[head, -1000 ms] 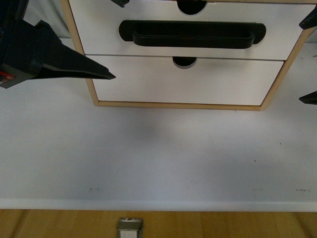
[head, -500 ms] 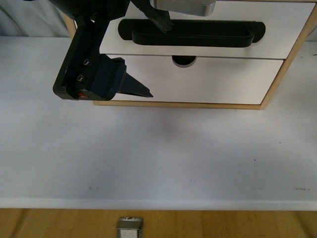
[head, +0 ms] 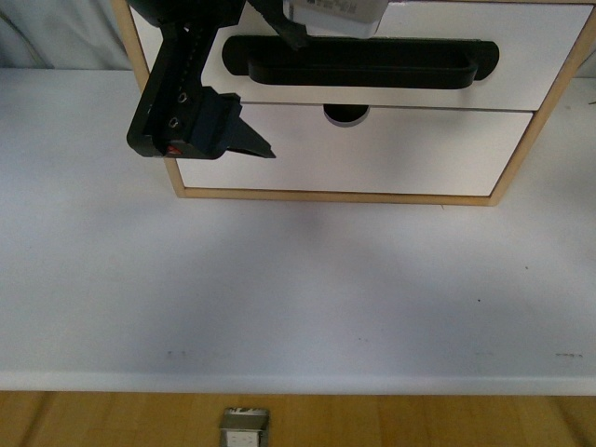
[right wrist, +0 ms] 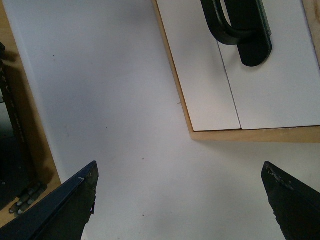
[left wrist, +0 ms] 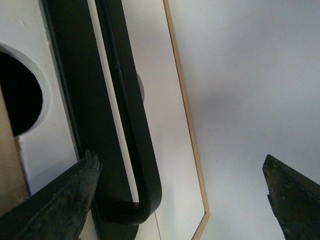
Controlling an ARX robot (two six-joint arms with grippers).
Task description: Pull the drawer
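The left gripper point(left wrist: 180, 162) hangs wide open at the left end of the handle point(head: 363, 63). One of its fingers point(left wrist: 70, 195) is close beside the bar and the other is out over the table point(head: 298, 279), so nothing is gripped. The right gripper point(right wrist: 179, 170) is open too, empty above the table near the cabinet's lower right corner, and does not show in the front view. The drawer point(head: 521, 70) sits at the top of the wooden cabinet frame point(head: 521, 168), above the lower drawer point(head: 419, 154), which has no handle. Its white front looks level with the one below, so it seems not yet pulled out. To do this step well, the left gripper should straddle the bar, with one finger slipped into the gap behind it, then close firmly. It should then draw straight back toward the robot along the line the drawer slides on. A hold nearer the middle of the bar would probably pull more evenly, since a tug at the very end may skew the drawer and jam it. The drawer's top edge just shows in the front view, and the arm covers the front's left part. Whether the near finger touches the handle cannot be told.
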